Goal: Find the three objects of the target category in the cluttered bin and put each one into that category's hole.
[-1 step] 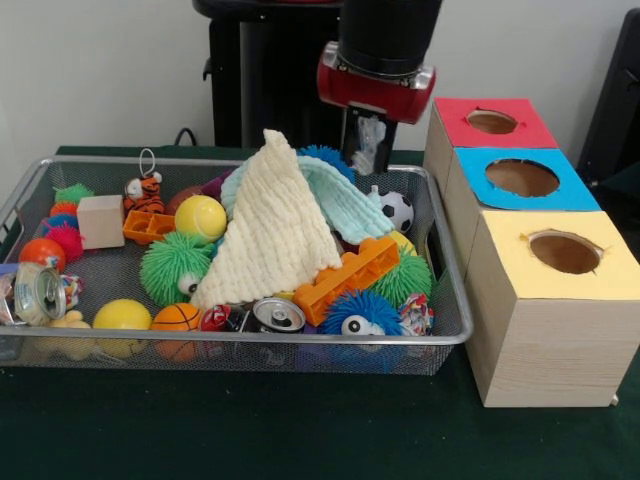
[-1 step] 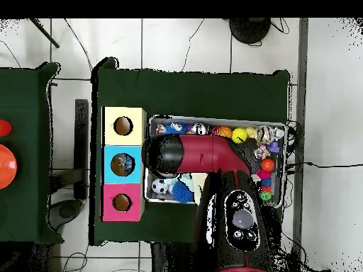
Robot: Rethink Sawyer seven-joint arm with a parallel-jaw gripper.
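The red and black arm hangs over the far right corner of the silver wire-mesh bin (image 1: 445, 335), its claw (image 1: 366, 150) above the bin, just left of the row of three wooden boxes. Black fingers show below the red wrist collar, but whether they are spread, clenched or holding something cannot be told from either view; in the overhead view the arm's bulk hides the claw entirely.

The boxes stand to the right of the bin: a red-topped box (image 1: 525, 130) farthest, a blue-topped box (image 1: 566, 188) in the middle, and a yellow-topped box (image 1: 600, 275) nearest, each with a round hole in its top. The overhead view seems to show something dark already inside the blue box's hole, though it is too small to identify.

The target category is not evident from the pictures. The bin is crowded: a cream knitted cloth (image 1: 268, 225) draped in a peak over the middle, a pale turquoise cloth (image 1: 345, 205) behind it, an orange plastic building brick (image 1: 348, 278), a black-and-white miniature football (image 1: 397, 210) near the boxes, a spiky green rubber ball (image 1: 172, 265), a yellow ball (image 1: 200, 217) and a crushed drink can (image 1: 278, 315).

By my judgement the search is in hand, with the arm working near the boxes. The next move likely calls for a carry to the matching hole.
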